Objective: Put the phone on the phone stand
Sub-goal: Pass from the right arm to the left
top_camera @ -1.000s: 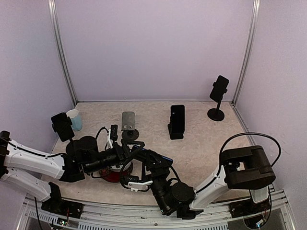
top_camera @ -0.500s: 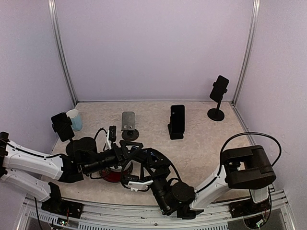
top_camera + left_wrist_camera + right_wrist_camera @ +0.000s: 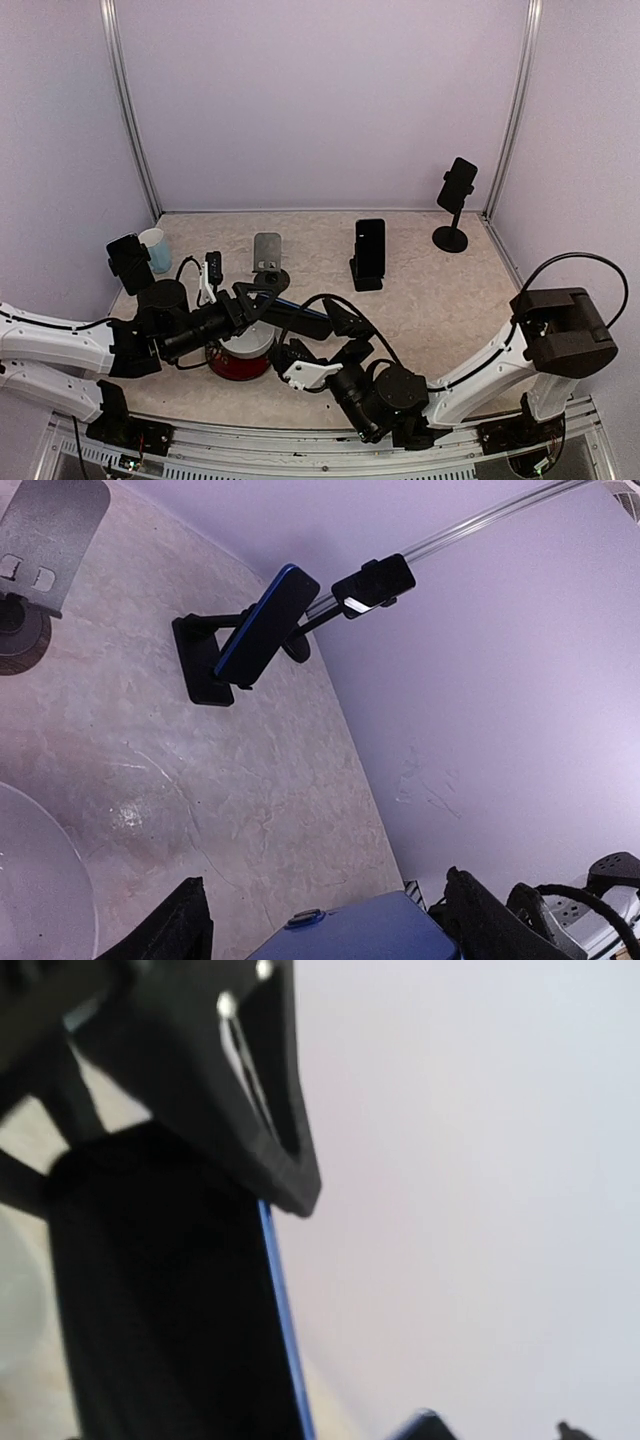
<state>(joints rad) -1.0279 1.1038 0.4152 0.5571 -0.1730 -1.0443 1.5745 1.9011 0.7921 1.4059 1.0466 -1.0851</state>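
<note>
Holding the phone [image 3: 305, 323] aloft, left claw [image 3: 265, 305] pinches one end; right claw [image 3: 345, 335] hangs spread beside it. Carrying step, I'd say; next, bring it to the grey stand [image 3: 267, 250], tilted back.

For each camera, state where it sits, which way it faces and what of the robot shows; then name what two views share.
Top external: above, behind the left arm and right arm, looking down on the beige table; both show.
Left wrist: on the left arm, facing the far right corner; left gripper holds a blue-edged phone.
Right wrist: on the right arm, blurred close-up of that phone; own parts unclear.
Shared: top and left wrist show the black phone-holding stand.
</note>
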